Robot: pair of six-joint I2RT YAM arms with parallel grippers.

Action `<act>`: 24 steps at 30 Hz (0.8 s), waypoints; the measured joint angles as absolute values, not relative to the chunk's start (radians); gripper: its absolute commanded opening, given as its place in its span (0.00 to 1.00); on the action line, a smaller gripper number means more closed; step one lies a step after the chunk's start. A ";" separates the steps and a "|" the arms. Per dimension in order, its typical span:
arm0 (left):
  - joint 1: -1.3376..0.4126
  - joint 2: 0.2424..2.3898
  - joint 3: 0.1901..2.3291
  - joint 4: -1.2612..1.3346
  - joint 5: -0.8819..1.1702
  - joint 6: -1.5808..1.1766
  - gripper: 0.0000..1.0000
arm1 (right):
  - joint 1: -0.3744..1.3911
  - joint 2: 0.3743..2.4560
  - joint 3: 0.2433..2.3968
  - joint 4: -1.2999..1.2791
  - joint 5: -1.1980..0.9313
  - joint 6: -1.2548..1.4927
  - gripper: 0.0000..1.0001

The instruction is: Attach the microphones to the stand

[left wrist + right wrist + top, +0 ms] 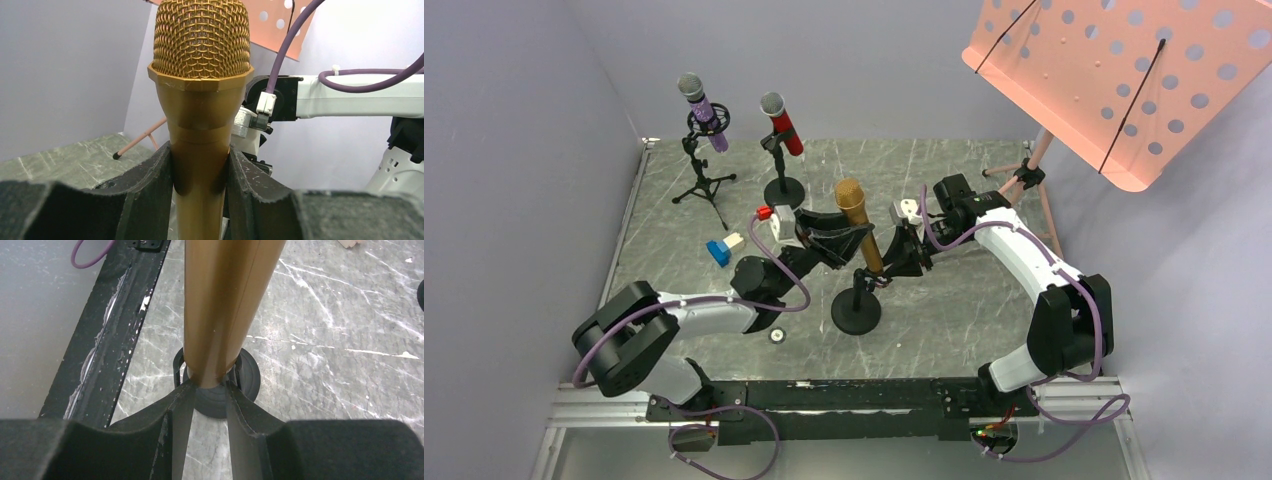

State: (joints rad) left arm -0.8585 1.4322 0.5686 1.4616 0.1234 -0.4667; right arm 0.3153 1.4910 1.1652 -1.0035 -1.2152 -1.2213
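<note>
The left gripper (200,156) has its jaws clamped on the gold microphone (860,225) below the head, to hold it upright over the stand (856,313) — likely for seating. The right gripper (205,390) sets its jaws either side of the lower end — whether they pinch cannot be told. Grey veined stone counter (944,325), plain grey walls (524,150).
</note>
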 measured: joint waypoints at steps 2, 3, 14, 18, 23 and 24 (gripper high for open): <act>-0.861 1.441 0.563 1.483 0.106 -0.473 0.00 | 0.315 1.491 1.165 -1.005 -1.215 -1.222 0.40; -0.864 1.445 0.560 1.494 0.099 -0.475 0.00 | 0.315 1.491 1.165 -1.005 -1.215 -1.222 0.41; -0.898 1.452 0.519 1.550 0.022 -0.456 0.00 | 0.310 1.491 1.165 -1.017 -1.211 -1.227 0.41; -0.900 1.452 0.510 1.552 0.020 -0.454 0.00 | 0.307 1.491 1.165 -1.021 -1.204 -1.228 0.42; -0.900 1.453 0.502 1.554 0.019 -0.453 0.00 | 0.306 1.491 1.164 -1.023 -1.200 -1.228 0.43; -0.900 1.453 0.500 1.555 0.019 -0.453 0.00 | 0.306 1.491 1.163 -1.023 -1.198 -1.229 0.43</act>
State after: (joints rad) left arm -0.9005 1.4532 0.4999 1.5547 0.0193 -0.4530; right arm 0.3058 1.4910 1.1633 -1.0229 -1.1976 -1.2285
